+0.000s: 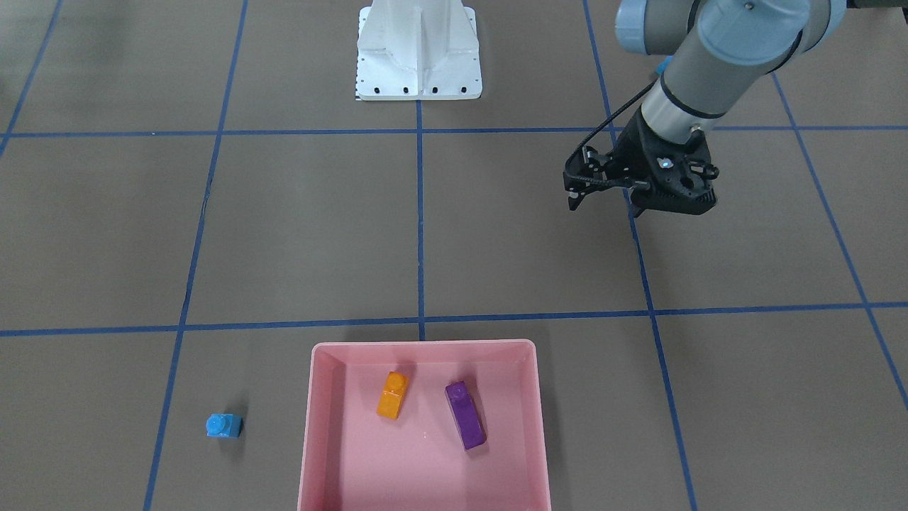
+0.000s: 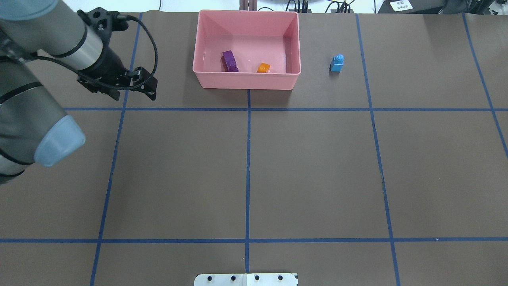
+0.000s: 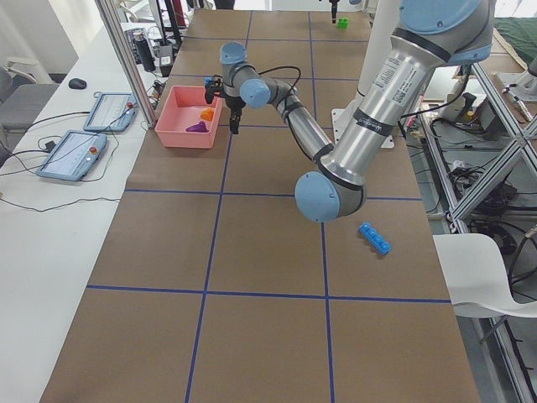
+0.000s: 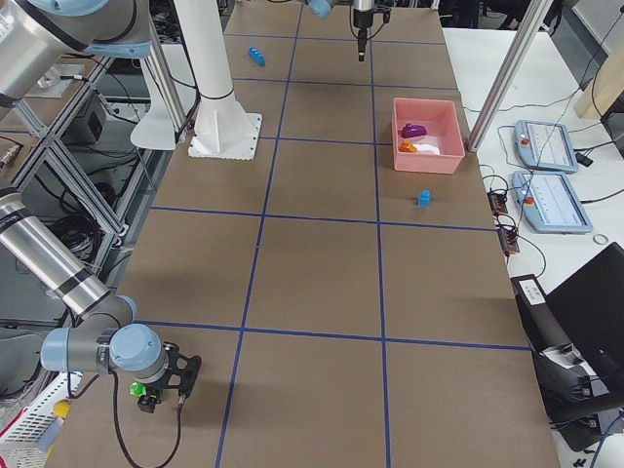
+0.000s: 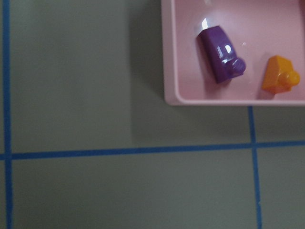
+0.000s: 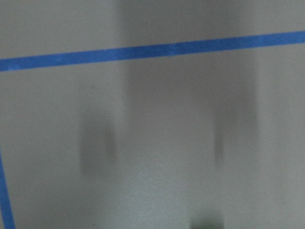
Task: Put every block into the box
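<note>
Box holds 2 bricks, the orange brick and the purple brick, lying apart; light-blue brick sits on the table beside it. Left gripper hangs empty, jaws wide. Right gripper: wide open.

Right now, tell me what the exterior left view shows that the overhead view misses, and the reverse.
Only exterior left: the long blue four-stud brick lying far from the pink tray, and a green brick at the table's far end. Only overhead: no brick. Both: the light-blue one-stud brick standing on the table beside the tray, partly hidden from the side by the left gripper, and the tray holding the purple brick and orange brick, with the left gripper beside it.
</note>
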You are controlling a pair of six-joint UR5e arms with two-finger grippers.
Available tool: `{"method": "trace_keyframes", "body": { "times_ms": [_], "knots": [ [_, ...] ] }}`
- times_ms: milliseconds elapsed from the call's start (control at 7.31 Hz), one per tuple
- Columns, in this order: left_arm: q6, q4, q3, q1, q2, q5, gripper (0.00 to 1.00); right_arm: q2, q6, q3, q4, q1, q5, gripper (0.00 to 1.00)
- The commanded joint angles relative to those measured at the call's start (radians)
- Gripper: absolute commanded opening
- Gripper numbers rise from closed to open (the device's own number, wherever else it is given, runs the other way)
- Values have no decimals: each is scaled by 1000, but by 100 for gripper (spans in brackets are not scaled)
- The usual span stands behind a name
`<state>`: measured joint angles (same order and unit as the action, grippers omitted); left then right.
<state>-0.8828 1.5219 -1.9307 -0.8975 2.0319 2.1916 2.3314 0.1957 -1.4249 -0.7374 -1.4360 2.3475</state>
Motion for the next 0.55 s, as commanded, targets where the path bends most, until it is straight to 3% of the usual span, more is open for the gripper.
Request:
{"method": "trace_keyframes", "body": {
  "times_ms": [0,137,411],
  "knots": [
    [25,-8,-79,2,-112,-22,100,2,1,105,79,-7,6,100],
    [82,-8,-108,12,-198,-82,100,2,17,115,111,-7,24,95],
    [154,-6,-181,15,-345,-107,100,-1,59,115,112,-7,61,40]
  ]
}}
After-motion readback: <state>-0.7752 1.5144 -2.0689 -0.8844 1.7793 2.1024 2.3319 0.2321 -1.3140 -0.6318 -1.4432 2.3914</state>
